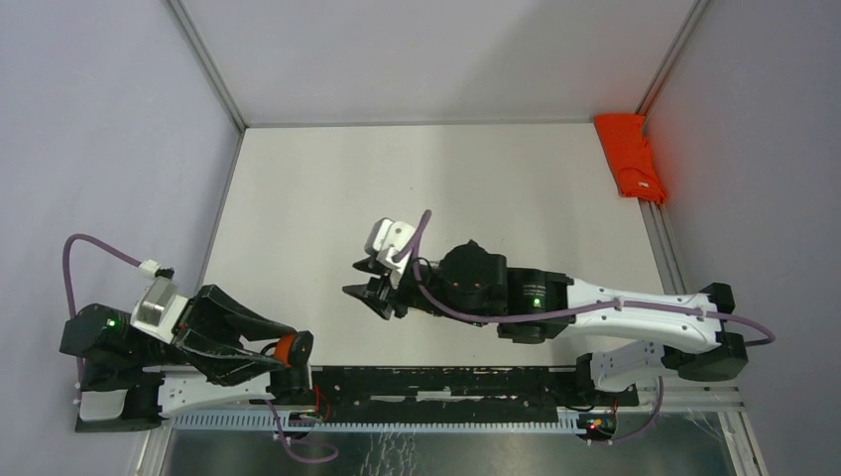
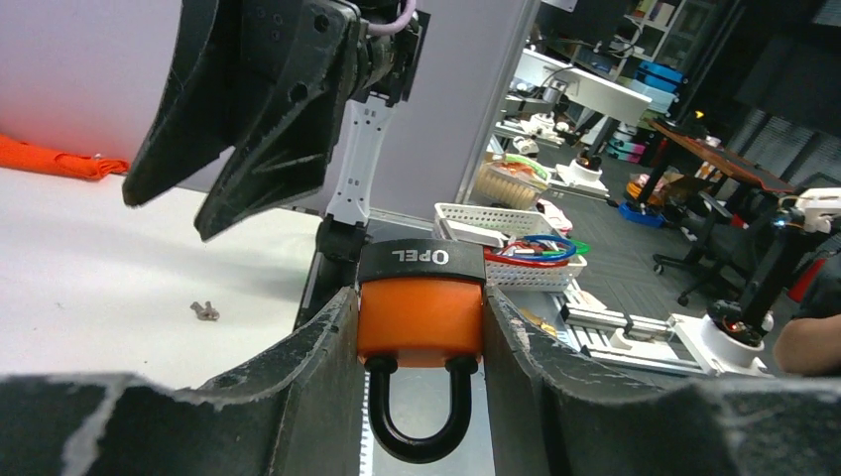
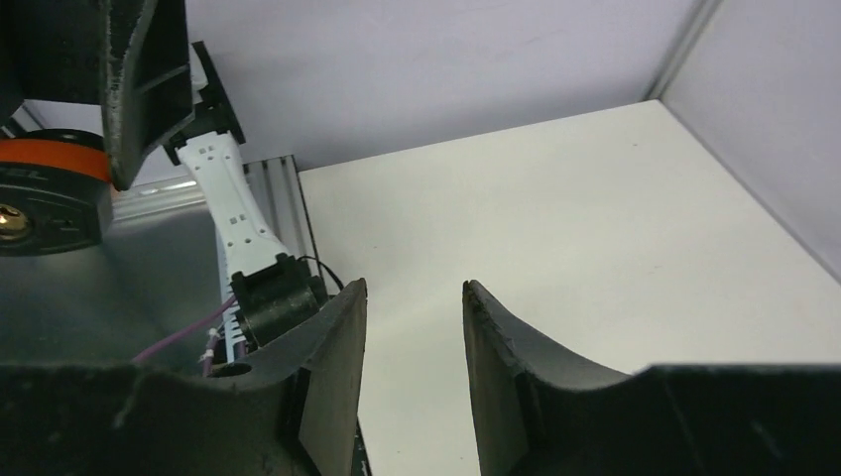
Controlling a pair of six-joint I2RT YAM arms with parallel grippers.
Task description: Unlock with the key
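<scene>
There, the left end effector (image 2: 421, 297) was clamped on the orange padlock (image 2: 420, 319), gripping the body by its two sides. The black shackle (image 2: 420, 426) hung toward the wrist, and the keyhole face was turned to the right arm. The lock was held by the near edge of the table (image 1: 446, 188). The right end effector (image 3: 414, 297) hung above mid-table, jaws well apart and empty, pointing left past the lock. A small metal piece (image 2: 205, 311) lay on the table, too small to tell whether it was the key.
</scene>
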